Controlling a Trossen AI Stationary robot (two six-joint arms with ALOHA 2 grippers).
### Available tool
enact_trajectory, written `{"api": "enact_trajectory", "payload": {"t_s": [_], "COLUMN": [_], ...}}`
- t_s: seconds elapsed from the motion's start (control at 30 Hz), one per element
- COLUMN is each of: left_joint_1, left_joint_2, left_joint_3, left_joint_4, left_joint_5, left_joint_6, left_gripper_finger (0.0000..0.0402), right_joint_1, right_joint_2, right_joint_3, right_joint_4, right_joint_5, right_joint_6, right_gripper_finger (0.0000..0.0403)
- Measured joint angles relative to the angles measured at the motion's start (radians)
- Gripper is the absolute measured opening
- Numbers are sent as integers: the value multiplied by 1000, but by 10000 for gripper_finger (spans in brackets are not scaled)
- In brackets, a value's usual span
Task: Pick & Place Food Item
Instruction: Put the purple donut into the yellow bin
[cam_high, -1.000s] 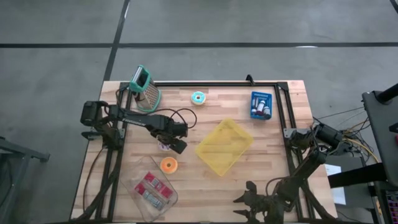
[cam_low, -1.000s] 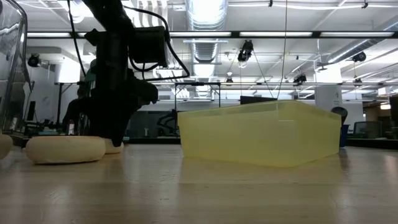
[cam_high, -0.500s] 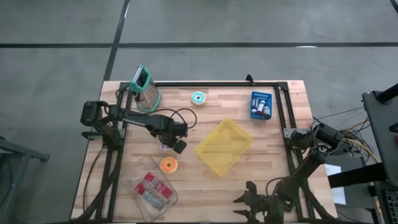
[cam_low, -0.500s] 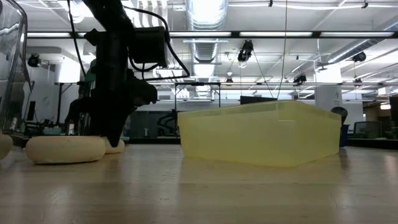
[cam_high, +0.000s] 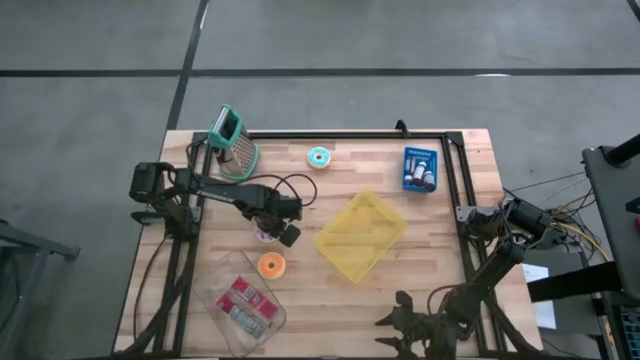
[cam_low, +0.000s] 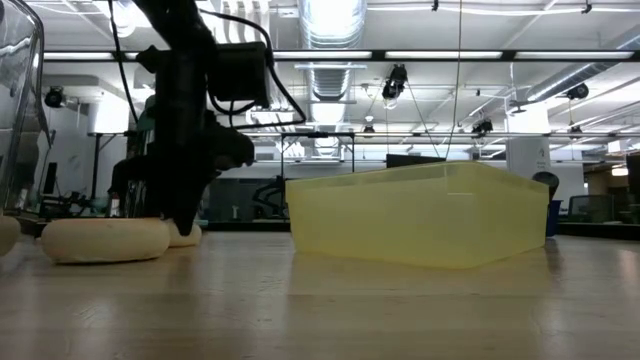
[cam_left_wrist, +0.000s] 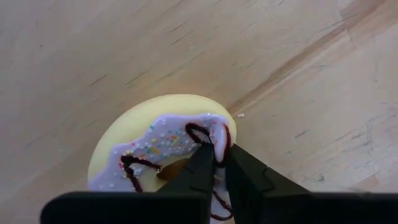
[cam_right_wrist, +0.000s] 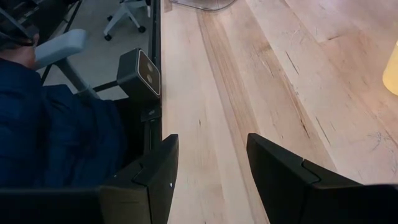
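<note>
The left gripper (cam_left_wrist: 216, 163) has its jaws pinched tight on the rim of the purple donut (cam_left_wrist: 163, 147), which lies on the wooden surface (cam_high: 330, 180) just beside the yellow tray (cam_high: 361, 236), while the right gripper (cam_right_wrist: 208, 167) waits with released jaws well apart from the tray.

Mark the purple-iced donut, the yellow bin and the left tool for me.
purple-iced donut (cam_left_wrist: 149, 146), left wrist view, on its sprinkled icing.
yellow bin (cam_high: 361, 237), high view, on its floor.
left tool (cam_left_wrist: 219, 163), left wrist view, between the fingertips pinching the donut's ring.
</note>
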Motion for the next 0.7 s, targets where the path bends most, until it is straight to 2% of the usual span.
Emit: {"api": "enact_trajectory", "payload": {"t_s": [0.37, 0.7], "left_joint_1": [-1, -34], "left_joint_2": [-60, -145], "left_joint_3": [40, 109], "left_joint_4": [25, 84], "left_joint_5": [-34, -227], "left_joint_6": [42, 215], "left_gripper_finger": [38, 39], "right_joint_1": [0, 0], "right_joint_2": [0, 0], "right_joint_3": [0, 0], "right_joint_4": [0, 0], "right_joint_5": [0, 0], "right_joint_6": [0, 0], "right_gripper_finger": [187, 187]}}
